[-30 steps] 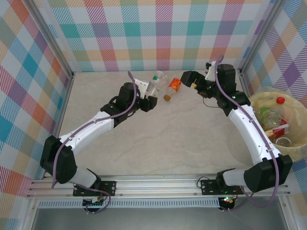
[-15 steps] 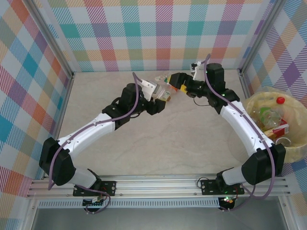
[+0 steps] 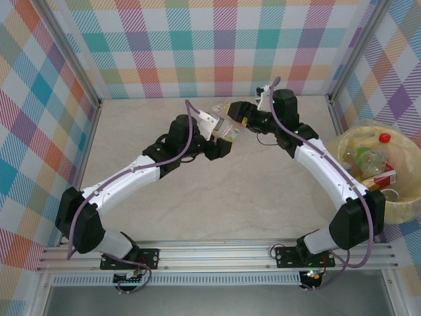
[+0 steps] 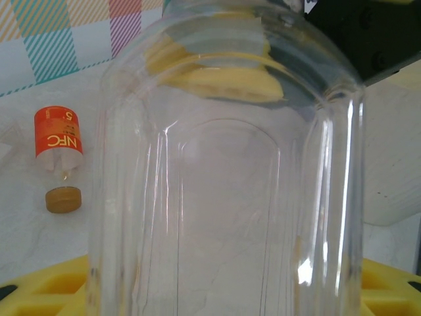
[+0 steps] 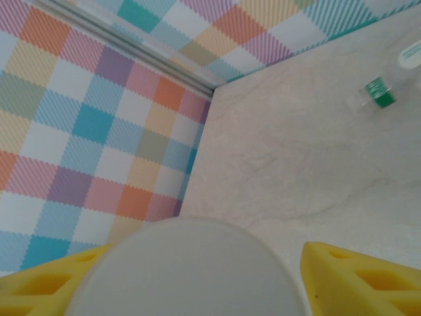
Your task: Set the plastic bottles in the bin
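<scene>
Swung the right gripper [image 3: 240, 117] leftward since 1 second ago, close beside the left gripper [image 3: 225, 135] at the far middle of the table [image 3: 197, 210]. Clamps a clear bottle [image 4: 223, 197] between the left's yellow fingers [image 4: 46, 293]. Straddles a pale round object [image 5: 184, 270] with the right's fingers; cannot tell whether gripped. Leaves 1 orange-label bottle [image 4: 59, 135] lying on the table, the bin [image 3: 395, 209] well apart at right, bottles [image 3: 368, 158] inside.

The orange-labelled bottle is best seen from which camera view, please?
Left wrist: the orange-labelled bottle lies on the table, label and brown cap plain. Top external leaves it tiny and hard to pick out.
</scene>
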